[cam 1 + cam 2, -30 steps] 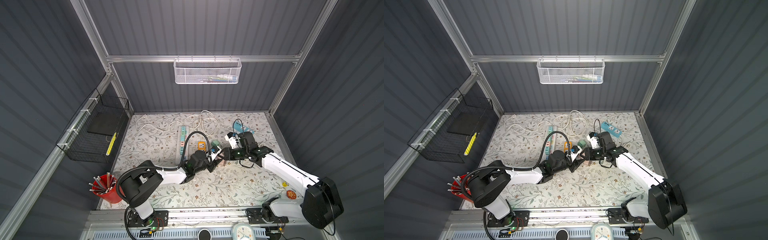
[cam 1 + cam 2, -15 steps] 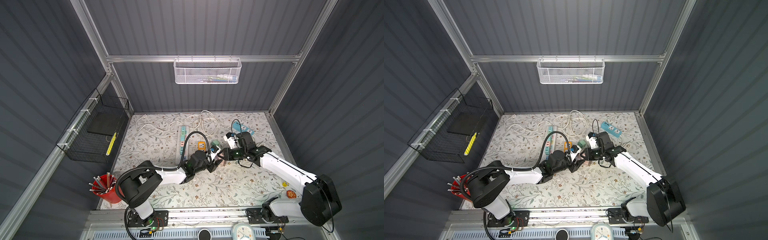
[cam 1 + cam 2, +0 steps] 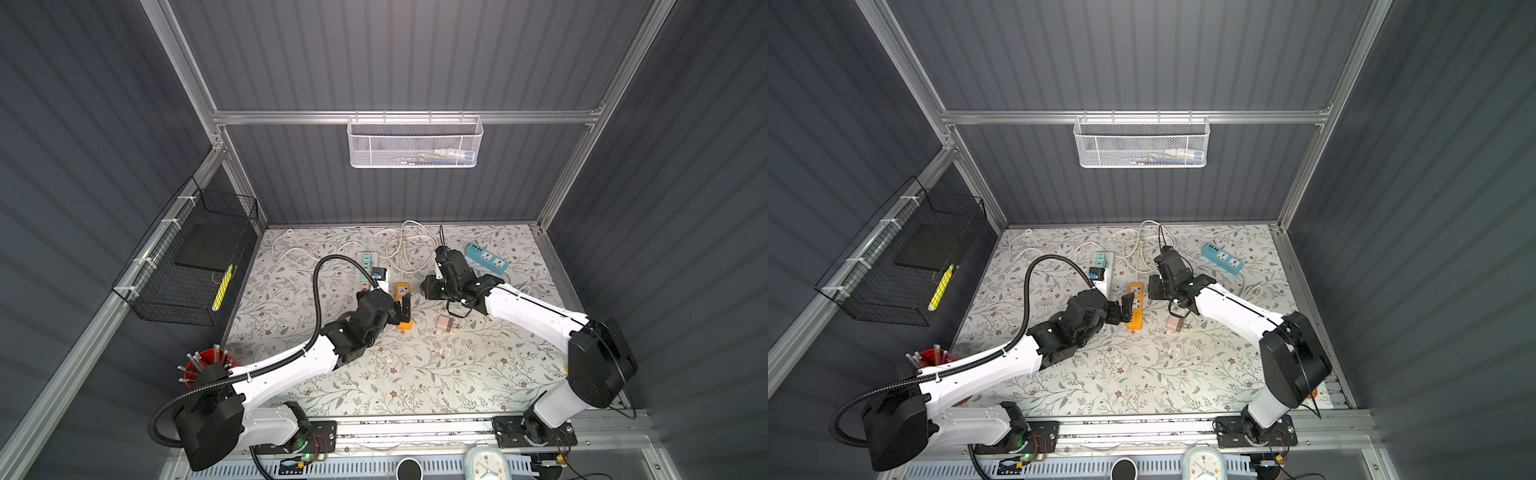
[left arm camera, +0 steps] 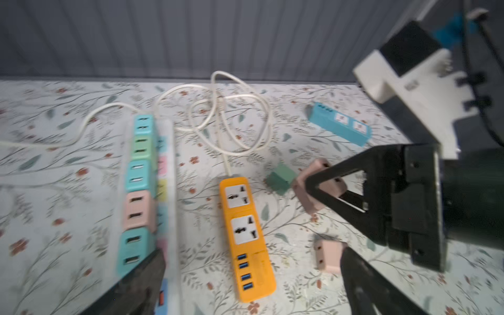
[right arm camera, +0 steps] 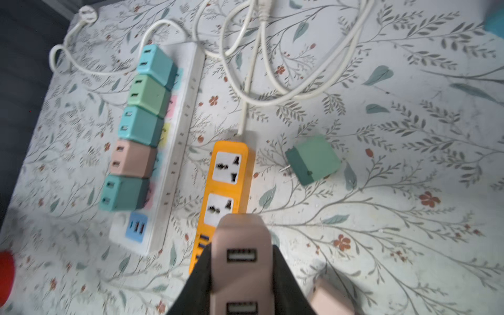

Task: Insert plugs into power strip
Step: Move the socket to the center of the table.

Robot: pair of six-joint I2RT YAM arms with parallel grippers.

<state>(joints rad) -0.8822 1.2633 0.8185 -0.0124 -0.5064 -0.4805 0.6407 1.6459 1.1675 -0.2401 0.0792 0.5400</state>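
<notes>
Gripped pink plug [image 5: 241, 240] is being cropped by the frame edge; its prongs are being hidden behind its body.

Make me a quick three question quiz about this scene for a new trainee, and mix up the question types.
1. How many plugs sit in the white power strip?
2. True or false: the orange power strip has a plug in one of its sockets.
3. What colour is the plug held in the right gripper? A teal, B pink, C green.

Key
1. Five.
2. False, both sockets are empty.
3. B, the pink plug.
</notes>
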